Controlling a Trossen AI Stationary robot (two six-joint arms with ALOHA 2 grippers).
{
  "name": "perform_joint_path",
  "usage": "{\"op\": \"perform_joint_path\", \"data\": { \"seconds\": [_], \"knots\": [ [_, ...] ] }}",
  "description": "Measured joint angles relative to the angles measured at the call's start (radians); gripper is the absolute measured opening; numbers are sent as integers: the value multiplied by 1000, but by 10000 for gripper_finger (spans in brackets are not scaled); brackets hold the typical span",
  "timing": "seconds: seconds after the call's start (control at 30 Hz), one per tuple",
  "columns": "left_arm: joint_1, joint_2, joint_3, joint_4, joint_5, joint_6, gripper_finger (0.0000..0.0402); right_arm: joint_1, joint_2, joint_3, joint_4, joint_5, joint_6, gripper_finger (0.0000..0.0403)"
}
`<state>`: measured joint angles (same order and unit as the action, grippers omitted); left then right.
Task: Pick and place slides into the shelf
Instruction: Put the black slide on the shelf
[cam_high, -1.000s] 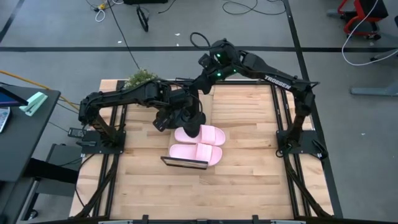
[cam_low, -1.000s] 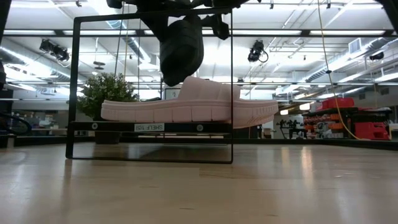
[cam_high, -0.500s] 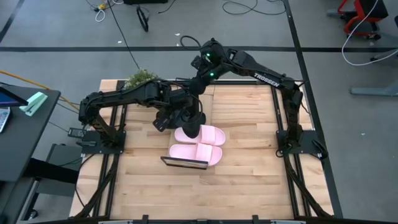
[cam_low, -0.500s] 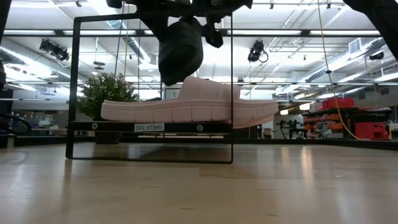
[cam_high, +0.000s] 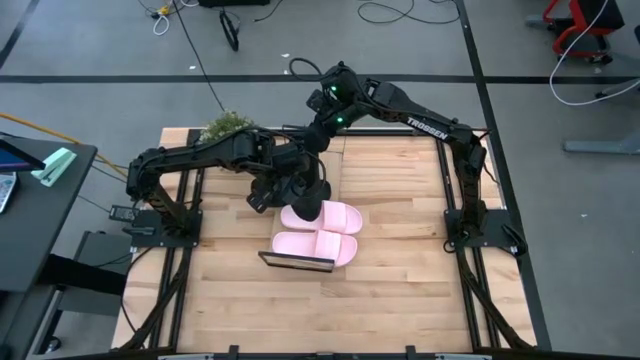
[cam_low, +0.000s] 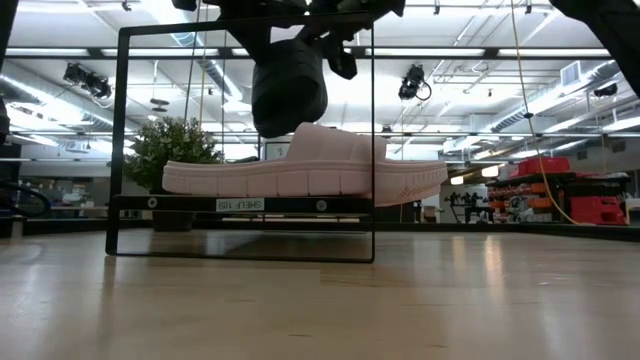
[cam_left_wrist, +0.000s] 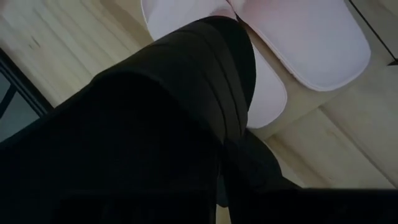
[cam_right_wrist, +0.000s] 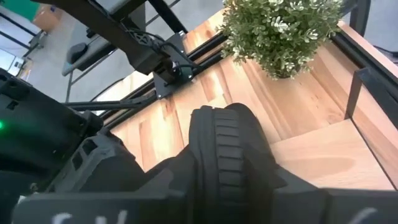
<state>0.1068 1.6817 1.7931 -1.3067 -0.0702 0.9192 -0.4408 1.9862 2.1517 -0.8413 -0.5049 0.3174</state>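
Observation:
Two pale pink slides (cam_high: 318, 230) lie side by side, soles down, on the shelf (cam_high: 296, 263), a wood plank in a black wire frame (cam_low: 240, 205). My left gripper (cam_high: 292, 186) is shut on a black slide (cam_low: 290, 90), which hangs just above the pink pair. My right gripper (cam_high: 302, 150) reaches in from the far right, behind the left one. The same black slide's other end is between its fingers. In the high view this slide shows above the pink pair. My left gripper holds its black slide (cam_left_wrist: 205, 93) from above. The slide fills the wrist view and hides the place of contact. It hangs below the gripper with one end down, clear of the pink slides (cam_left_wrist: 311, 43). My right gripper is closing on the same black slide. That slide's ribbed sole edge (cam_right_wrist: 231, 143) runs forward from between the fingers toward the plant. The gripper's own dark body hides the place of contact.
A small potted plant (cam_high: 225, 126) stands at the table's far left corner. Black rails run along the table's left and right edges (cam_high: 455, 200). Bare wood lies near the front edge (cam_high: 400, 310) and to the right of the shelf.
My right arm has come down a little, its gripper still behind the left one and now closed further. The black slide under my left gripper has turned a little in place and stays above the pink slides.

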Motion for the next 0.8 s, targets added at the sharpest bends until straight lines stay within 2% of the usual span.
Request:
{"op": "perform_joint_path", "data": {
  "seconds": [0.43, 0.67, 0.73, 0.8],
  "knots": [
    [0, 0, 0, 0, -3, -40, 10, -2, -9, 0, 7, -3, -8, 88],
    [1, 0, 0, -6, -3, -39, 17, 0, -12, 0, 118, -28, 4, 227],
    [1, 0, 0, -5, -1, -40, 14, -1, -14, 0, 140, -25, 19, 241],
    [0, 0, 0, -5, 1, -43, 10, -1, -14, 0, 138, -24, 19, 237]
  ]
}}
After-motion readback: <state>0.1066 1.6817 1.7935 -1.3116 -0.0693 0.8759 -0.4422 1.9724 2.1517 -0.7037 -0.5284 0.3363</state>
